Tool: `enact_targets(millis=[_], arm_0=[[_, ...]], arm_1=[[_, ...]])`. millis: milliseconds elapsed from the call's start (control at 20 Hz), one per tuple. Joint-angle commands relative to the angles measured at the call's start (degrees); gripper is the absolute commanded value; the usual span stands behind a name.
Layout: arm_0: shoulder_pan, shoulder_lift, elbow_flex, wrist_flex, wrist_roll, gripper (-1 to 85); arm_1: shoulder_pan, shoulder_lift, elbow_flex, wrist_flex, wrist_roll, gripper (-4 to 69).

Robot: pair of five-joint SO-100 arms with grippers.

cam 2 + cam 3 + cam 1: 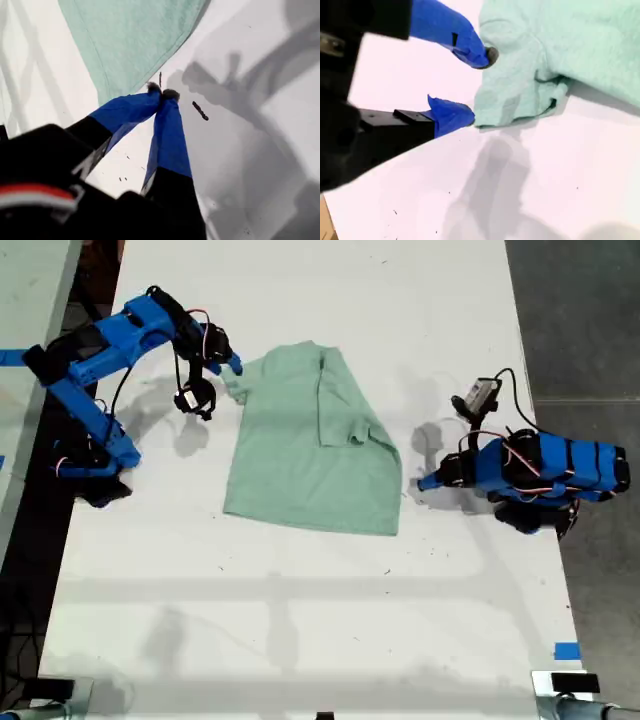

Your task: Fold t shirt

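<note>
soft matt cloth t shirt (pixel 310 445) on a smooth white table (pixel 300 620).

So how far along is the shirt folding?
Partly done: one side of the t shirt already lies folded over its middle. In hand: my second claw is open at a bunched sleeve edge. My first claw is shut, empty, near the hem corner. The other side and final folds remain.

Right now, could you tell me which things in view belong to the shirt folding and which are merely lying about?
Belongs to the job:
- the t shirt, partly folded on the table
- my first gripper, shut, empty
- my second gripper, open at the shirt's edge

Just lying about:
- blue tape near the table's corner, at the exterior view's lower right
</note>
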Motion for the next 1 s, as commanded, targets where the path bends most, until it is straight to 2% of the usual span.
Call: enact_targets(millis=[0, 300, 400, 650, 750, 950], arm_0=[[-2.46, -4.04, -3.78, -1.32, 1.41, 14.1], [-4.31, -12.48, -10.99, -1.32, 3.52, 14.4], [-4.83, -15.21, -14.41, -0.26, 3.69, 16.8], [-6.24, -27.33, -21.88, 3.34, 2.72, 16.6], [-7.38, -30.76, -22.41, 3.6, 1.14, 0.0], [-6.59, -27.69, -23.82, 6.24, 0.53, 0.0]], arm_1=[[-0.62, 0.7, 2.81, -0.09, -0.7, 1.2], [-0.7, 0.7, 2.81, -0.09, -0.7, 1.2], [-0.79, 0.7, 2.81, -0.09, -0.7, 1.2], [-0.79, 0.7, 2.81, -0.09, -0.97, 1.1], [-0.88, 0.7, 2.72, -0.09, -1.05, 1.1], [-1.05, 0.7, 2.72, -0.09, -1.14, 1.1]])
